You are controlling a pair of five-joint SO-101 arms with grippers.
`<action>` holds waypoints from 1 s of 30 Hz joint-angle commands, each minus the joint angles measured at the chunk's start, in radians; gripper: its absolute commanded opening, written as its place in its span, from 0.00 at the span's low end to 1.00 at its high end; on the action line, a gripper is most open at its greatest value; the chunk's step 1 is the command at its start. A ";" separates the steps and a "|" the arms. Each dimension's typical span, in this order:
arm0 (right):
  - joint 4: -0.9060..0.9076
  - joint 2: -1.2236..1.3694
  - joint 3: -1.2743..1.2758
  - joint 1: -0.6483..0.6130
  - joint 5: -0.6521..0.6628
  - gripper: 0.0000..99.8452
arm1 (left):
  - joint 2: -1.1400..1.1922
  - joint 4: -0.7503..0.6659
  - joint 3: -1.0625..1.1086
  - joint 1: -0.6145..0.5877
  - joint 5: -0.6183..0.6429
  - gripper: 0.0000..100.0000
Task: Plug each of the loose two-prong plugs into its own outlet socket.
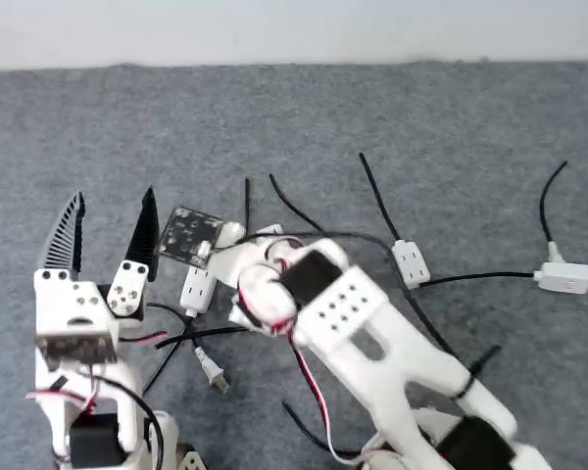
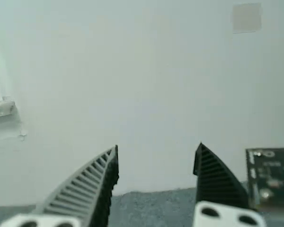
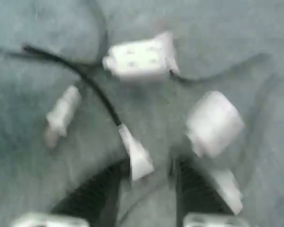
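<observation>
remote station, high view: three white outlet sockets on short black leads lie on the grey carpeted desk (image 1: 470,127). the near socket (image 1: 198,286) lies just beside the right arm (image 1: 392,343) at its wrist. the middle socket (image 1: 410,262) lies on that arm's other side, and the outer socket (image 1: 565,279) lies well apart at the desk's right edge. a loose two-prong plug (image 1: 211,370), white with bare metal prongs, lies in front of the near socket without touching it.

right wrist view: a second white plug (image 3: 137,158) on a black lead lies between the right arm's jaws. these stand open around it; i cannot tell whether either finger (image 3: 99,189) touches it. a white socket block (image 3: 139,59) lies beyond; which of the three it is i cannot tell.

the left arm (image 1: 78,323) stands at the desk's left. its jaws are half open and raised off the carpet, and they grip nothing.
</observation>
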 commanded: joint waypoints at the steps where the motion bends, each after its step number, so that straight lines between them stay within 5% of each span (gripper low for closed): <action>1: -0.007 0.179 0.038 0.010 0.238 0.14 | -0.011 -0.025 -0.010 -0.005 -0.017 0.25; 7: -0.010 0.343 0.035 -0.018 0.388 0.14 | -0.012 -0.037 -0.018 -0.069 -0.012 0.25; 30: -0.107 0.426 0.005 -0.036 0.531 0.14 | -0.012 -0.044 -0.033 -0.106 -0.009 0.25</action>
